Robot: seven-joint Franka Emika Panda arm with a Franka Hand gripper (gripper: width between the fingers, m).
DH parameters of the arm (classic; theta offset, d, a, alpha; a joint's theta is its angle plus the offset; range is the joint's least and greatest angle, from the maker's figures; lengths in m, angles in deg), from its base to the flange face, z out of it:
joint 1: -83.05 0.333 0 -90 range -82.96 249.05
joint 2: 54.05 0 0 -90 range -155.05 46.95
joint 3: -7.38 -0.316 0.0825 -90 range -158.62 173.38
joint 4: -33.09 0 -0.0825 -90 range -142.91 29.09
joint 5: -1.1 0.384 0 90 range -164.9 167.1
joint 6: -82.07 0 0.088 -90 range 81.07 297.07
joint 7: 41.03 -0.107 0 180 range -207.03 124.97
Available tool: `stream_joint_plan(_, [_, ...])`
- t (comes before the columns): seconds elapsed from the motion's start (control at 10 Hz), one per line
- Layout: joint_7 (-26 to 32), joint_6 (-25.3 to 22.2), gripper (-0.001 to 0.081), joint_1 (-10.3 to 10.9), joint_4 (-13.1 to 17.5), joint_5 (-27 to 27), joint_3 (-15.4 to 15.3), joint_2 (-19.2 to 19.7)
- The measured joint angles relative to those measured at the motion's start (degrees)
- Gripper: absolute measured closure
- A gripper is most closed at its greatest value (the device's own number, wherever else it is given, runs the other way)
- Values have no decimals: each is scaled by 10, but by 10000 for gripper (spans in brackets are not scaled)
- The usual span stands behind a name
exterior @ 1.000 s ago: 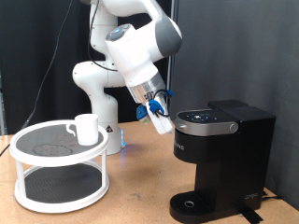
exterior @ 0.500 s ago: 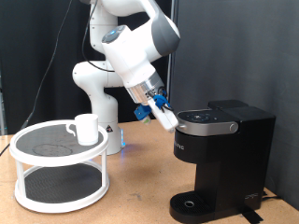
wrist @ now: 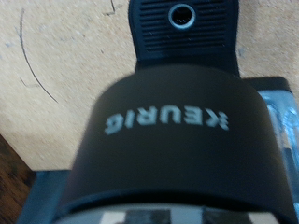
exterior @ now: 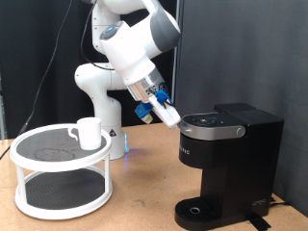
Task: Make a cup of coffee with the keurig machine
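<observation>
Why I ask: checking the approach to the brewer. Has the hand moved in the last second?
Yes. The hand has risen slightly, now beside the top edge of the keurig machine, which has stayed put.

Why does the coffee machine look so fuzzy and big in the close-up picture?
Wrist view: the camera sits very near the black boxy keurig machine, so it fills the frame and its lettering blurs. Exterior view: everything is sharper, the gripper beside the machine's top, the white ceramic cup on the round rack.
</observation>
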Motion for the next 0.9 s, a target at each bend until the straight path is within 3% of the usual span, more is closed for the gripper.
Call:
stream_joint_plan(0.3, [16,-33,806,1,-10,22,-2,-31])
stream_joint_plan(0.9, [-35,-7,806,4,-22,12,-27,-48])
